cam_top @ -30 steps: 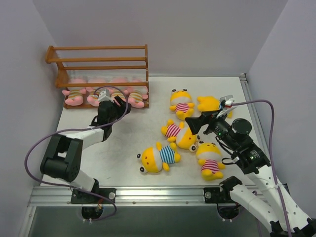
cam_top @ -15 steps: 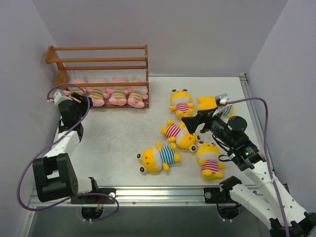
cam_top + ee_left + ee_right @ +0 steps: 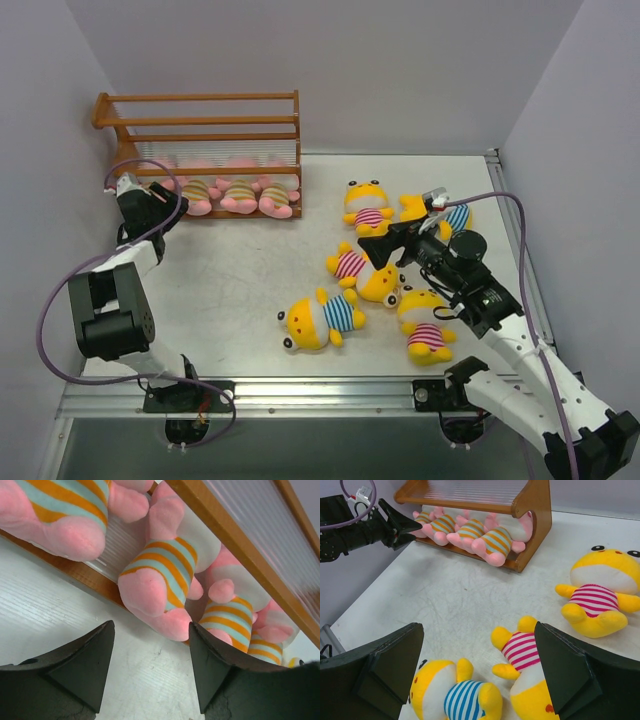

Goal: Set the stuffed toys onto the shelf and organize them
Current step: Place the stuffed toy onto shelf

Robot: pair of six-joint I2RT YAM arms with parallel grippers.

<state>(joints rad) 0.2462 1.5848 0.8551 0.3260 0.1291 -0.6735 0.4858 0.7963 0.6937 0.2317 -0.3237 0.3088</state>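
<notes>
Several pink stuffed toys (image 3: 240, 195) in tan-striped shirts lie in a row on the bottom tier of the orange-brown shelf (image 3: 200, 120). My left gripper (image 3: 160, 203) is open at the shelf's left end, low over the table. In the left wrist view its jaws (image 3: 151, 630) frame a pink toy's foot (image 3: 150, 587) without touching it. My right gripper (image 3: 385, 243) hangs open over the yellow stuffed toys. Between its jaws (image 3: 479, 627) lie a pink-striped toy (image 3: 525, 652) and a blue-striped toy (image 3: 460, 700). Neither is gripped.
Two more pink-striped yellow toys (image 3: 368, 208) (image 3: 425, 325) lie on the table. A second blue-striped one (image 3: 450, 215) is partly hidden behind the right arm. The shelf's upper tiers hold nothing. Walls close in the left, back and right sides.
My left gripper has swung from the shelf's front to its left end. The right gripper has drifted slightly left over the yellow toys, still open.
</notes>
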